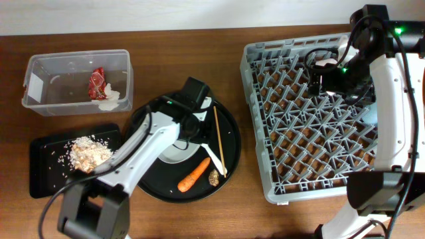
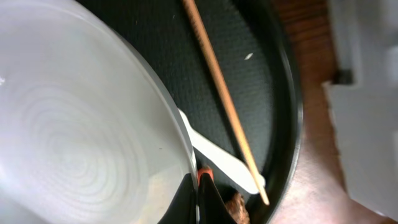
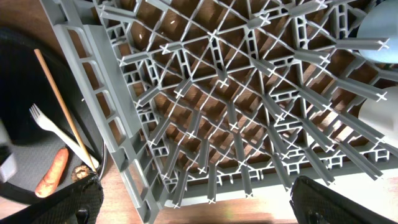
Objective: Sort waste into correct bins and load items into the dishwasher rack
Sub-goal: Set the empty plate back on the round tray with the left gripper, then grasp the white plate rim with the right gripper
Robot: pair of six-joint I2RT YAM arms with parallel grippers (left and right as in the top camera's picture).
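Item: plate [image 2: 74, 137], on round tray [image 2: 273, 93] | left gripper [image 2: 200, 186] closed at its rim; we cannot confirm a hold | right gripper [image 3: 196, 199] wide, empty, over rack [image 3: 112, 112] | chopstick [image 2: 217, 81]: long axis roughly parallel to the rack's side, fork [image 2: 217, 155] crossing beneath | we flag: thin rim pinch may slip, plate dragging fork.

Overhead, the left arm [image 1: 143, 151] covered most of the grey-white plate [image 1: 171, 157] and its own jaws. The right arm [image 1: 390, 99] covered the right edge of the dishwasher rack [image 1: 292, 133] and part of a pale pink item [image 1: 325, 64].

In the left wrist view, the plate was blurred and cut off left and below. The small brown lump [image 2: 235, 205] was cut off below and the chopstick [image 2: 221, 93] above.

In the right wrist view, a pale blue object [image 3: 380, 31] at the right edge was cut off and unidentifiable.
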